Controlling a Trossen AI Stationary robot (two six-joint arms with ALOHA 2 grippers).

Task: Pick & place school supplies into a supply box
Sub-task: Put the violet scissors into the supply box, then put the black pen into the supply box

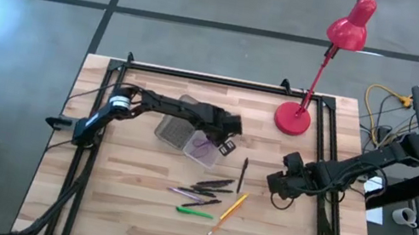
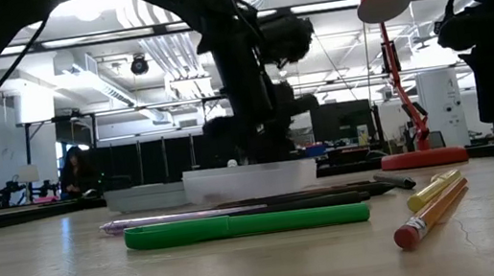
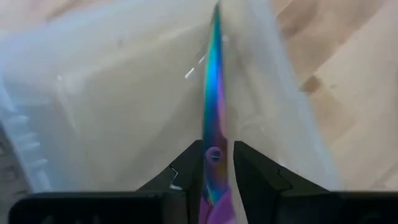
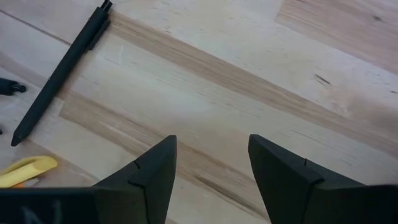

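My left gripper (image 1: 224, 140) is over the right end of the translucent supply box (image 1: 177, 129), shut on the scissors (image 3: 211, 81). Their iridescent blades point across the box (image 3: 124, 93), and the purple handles (image 1: 204, 148) show from above. On the wood in front of the box lie the green pen (image 1: 194, 213), the yellow-orange pencil (image 1: 227, 214), several dark and pinkish pens (image 1: 201, 190) and one black pen (image 1: 242, 173). My right gripper (image 1: 276, 188) hangs open over bare wood just right of the black pen (image 4: 62, 68), touching nothing. My left gripper pinches the scissors at the pivot screw (image 3: 215, 153), one finger (image 3: 186, 168) at each edge. The shut blades run on ahead of the fingers, flat side up, over the box. Whether the tips rest on the box floor I cannot tell.
A red desk lamp (image 1: 322, 68) stands with its round base near the table's far right corner. The box's ribbed lid (image 1: 172, 133) lies open beside it. Black frame rails (image 1: 200, 75) run along the far and side edges. Bare wood shows between the pens and my right gripper.
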